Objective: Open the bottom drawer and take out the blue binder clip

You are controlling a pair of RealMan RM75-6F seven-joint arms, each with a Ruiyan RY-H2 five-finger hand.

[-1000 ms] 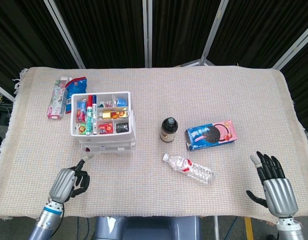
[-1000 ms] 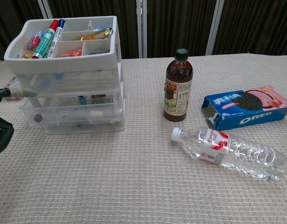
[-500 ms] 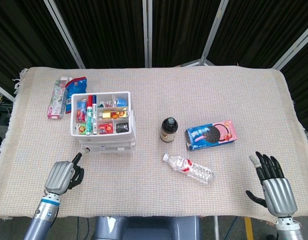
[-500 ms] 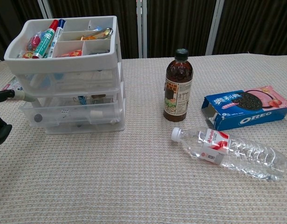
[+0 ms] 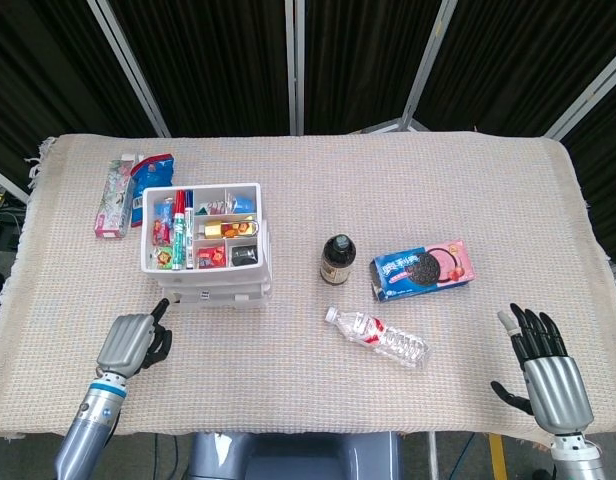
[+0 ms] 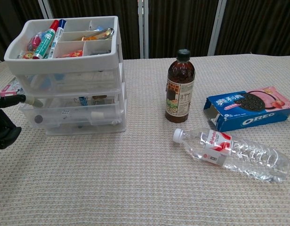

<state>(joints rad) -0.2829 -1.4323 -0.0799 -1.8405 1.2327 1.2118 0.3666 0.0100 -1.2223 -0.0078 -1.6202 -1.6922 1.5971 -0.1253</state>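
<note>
The left robot hand (image 5: 133,342) sits near the front-left corner of the drawer unit (image 5: 203,245), most fingers curled into the palm and one finger (image 6: 23,100) stretched out. In the chest view that fingertip reaches the left end of the unit's drawers, at about the top edge of the middle drawer; whether it actually touches cannot be told. It grasps nothing. The right robot hand (image 5: 548,372) hovers at the desk's (image 5: 388,190) near right edge, fingers spread, released and empty.

The bottom drawer is closed; the blue binder clip cannot be picked out through its cloudy front.

One drawer unit of three clear drawers under an open top tray. One dark brown bottle (image 5: 336,260) upright. One clear water bottle (image 5: 378,337) lying on its side. One Oreo box (image 5: 422,268). Two packets (image 5: 128,190) left of the unit
</note>
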